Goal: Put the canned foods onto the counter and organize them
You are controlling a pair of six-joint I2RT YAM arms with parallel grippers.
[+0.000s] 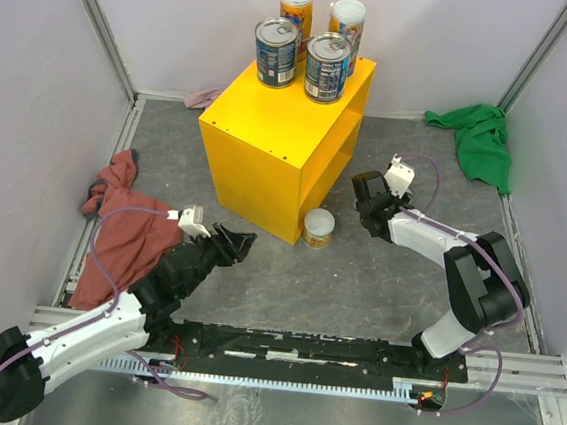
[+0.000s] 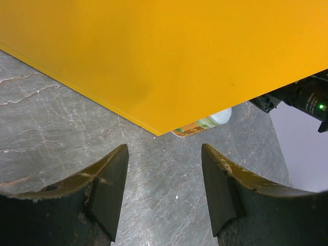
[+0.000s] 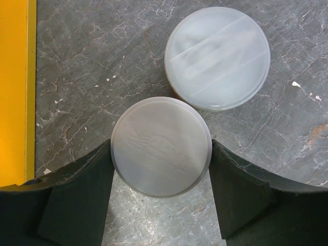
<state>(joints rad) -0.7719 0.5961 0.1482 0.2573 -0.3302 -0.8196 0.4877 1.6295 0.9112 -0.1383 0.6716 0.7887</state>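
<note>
The yellow counter [image 1: 272, 121] carries two wide blue cans [image 1: 276, 53] [image 1: 327, 67] and, behind them, two tall orange cans [image 1: 296, 8] [image 1: 347, 23]. A short white-lidded can [image 1: 318, 227] stands on the floor at the counter's near corner, and its edge also shows in the left wrist view [image 2: 205, 123]. My right gripper [image 3: 161, 148] is shut on another short white-lidded can [image 3: 159, 133], fingers against both sides. A third such can [image 3: 218, 56] stands just beyond it, touching or nearly so. My left gripper [image 2: 164, 169] hangs open and empty over the floor, facing the counter's side [image 2: 169, 51].
A red cloth [image 1: 126, 228] lies at the left by my left arm. A green cloth [image 1: 482, 136] is bunched in the far right corner, and a pale cloth [image 1: 202, 96] lies behind the counter. White walls close in three sides. The counter's yellow edge [image 3: 15, 92] runs left of my right gripper.
</note>
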